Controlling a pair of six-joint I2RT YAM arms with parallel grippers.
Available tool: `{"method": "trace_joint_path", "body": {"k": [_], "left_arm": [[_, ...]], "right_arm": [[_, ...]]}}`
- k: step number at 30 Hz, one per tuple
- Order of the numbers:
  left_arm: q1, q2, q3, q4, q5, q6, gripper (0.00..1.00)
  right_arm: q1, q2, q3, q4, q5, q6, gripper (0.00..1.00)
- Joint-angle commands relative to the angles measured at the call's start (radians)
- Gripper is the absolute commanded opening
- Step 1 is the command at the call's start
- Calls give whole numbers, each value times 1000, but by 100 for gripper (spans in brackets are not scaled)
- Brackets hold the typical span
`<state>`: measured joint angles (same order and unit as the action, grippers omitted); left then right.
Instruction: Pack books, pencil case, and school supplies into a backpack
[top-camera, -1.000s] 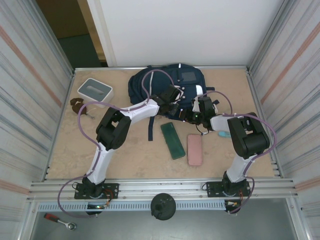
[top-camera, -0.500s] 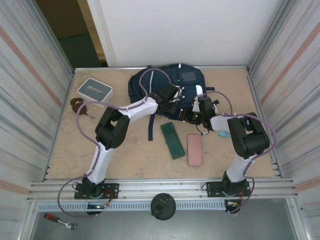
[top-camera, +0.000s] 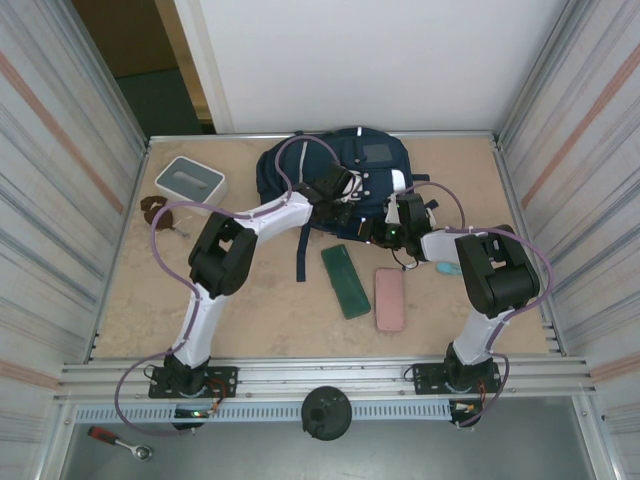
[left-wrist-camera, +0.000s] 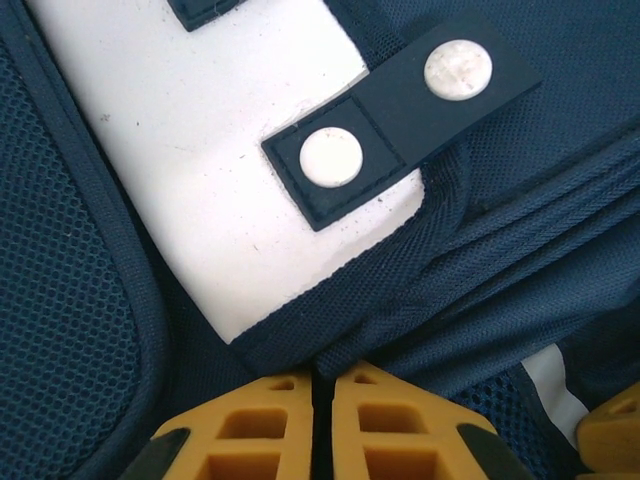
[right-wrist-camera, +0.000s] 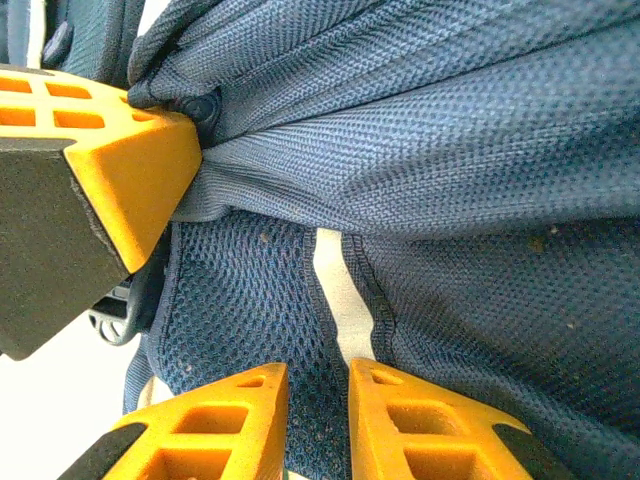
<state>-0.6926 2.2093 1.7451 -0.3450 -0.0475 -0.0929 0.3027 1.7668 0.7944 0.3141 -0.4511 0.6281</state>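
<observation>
The navy backpack (top-camera: 335, 165) lies at the back middle of the table. My left gripper (top-camera: 345, 203) sits at its near edge and is shut on a fold of navy fabric (left-wrist-camera: 380, 330), just below a white panel with two snap tabs (left-wrist-camera: 331, 158). My right gripper (top-camera: 381, 230) is just to the right, its jaws part open over blue mesh (right-wrist-camera: 250, 300) beside a white trim line. The left gripper's fingertip (right-wrist-camera: 120, 170) shows in the right wrist view, gathering fabric. A green pencil case (top-camera: 345, 281) and a pink case (top-camera: 390, 298) lie on the table nearer to me. The books are out of view.
A white-and-grey square box (top-camera: 190, 180) stands at the back left with a small brown object (top-camera: 158, 208) beside it. A small teal item (top-camera: 449, 267) lies near the right arm. A loose backpack strap (top-camera: 300, 258) trails toward me. Metal walls close both sides.
The left gripper has shifted slightly toward the back over the backpack and closed tighter on the fabric. The right arm has stayed put.
</observation>
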Motion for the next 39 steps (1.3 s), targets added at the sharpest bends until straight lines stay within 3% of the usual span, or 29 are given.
{"method": "trace_joint_path", "body": {"k": [1,17,39], "left_arm": [[34,-84,-13,48,-22,-21,6],[53,-162,-128,101,37,-25,0],[116,-292,-327,236,-38,-96,0]], "right_arm": [[-12,10,-26,-87,-5,-4,23],[-21,19,-26,-84,-10,-1,23],[-23,-2,-29,-100,6,7,30]]}}
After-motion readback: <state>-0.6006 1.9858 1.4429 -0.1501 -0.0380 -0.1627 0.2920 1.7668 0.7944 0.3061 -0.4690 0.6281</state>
